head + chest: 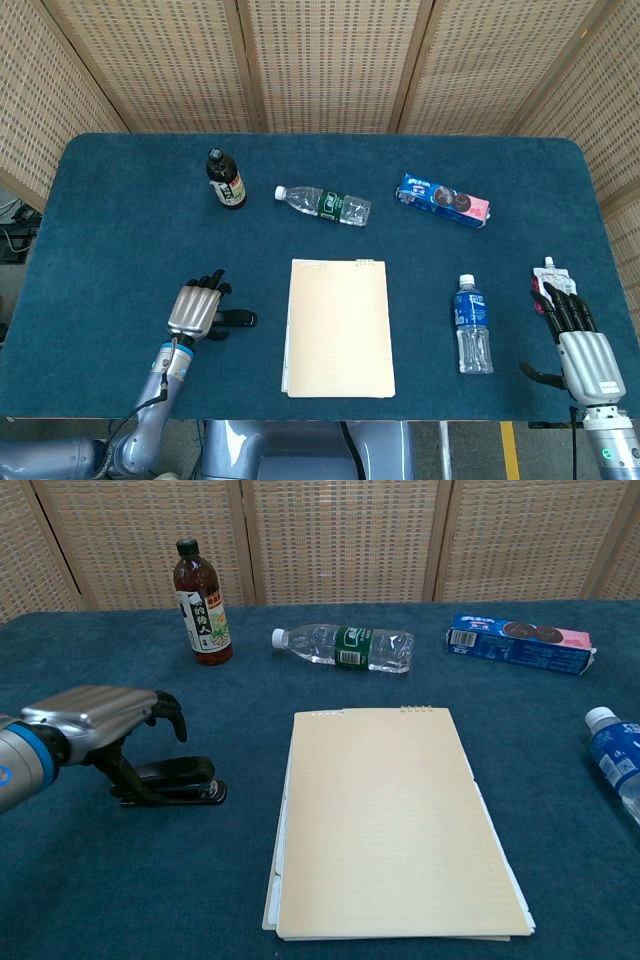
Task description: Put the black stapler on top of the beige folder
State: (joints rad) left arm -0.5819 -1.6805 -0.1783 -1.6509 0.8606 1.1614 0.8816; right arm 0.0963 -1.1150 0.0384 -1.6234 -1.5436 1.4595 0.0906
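Observation:
The black stapler (241, 318) (182, 780) lies on the blue table left of the beige folder (338, 328) (390, 820), which lies flat at the centre. My left hand (197, 310) (95, 715) arches over the stapler's left end, fingers apart and curved down on the far side. The thumb reaches down beside the stapler. I see no closed grasp on the stapler, which still lies on the cloth. My right hand (583, 352) rests open at the table's near right corner, seen only in the head view.
A brown sauce bottle (226, 180) (202, 602) stands at the back left. A clear water bottle (323, 204) (345, 646) and a cookie box (443, 201) (520, 642) lie behind the folder. A blue-labelled bottle (471, 323) (615, 760) and a white pouch (549, 274) lie at the right.

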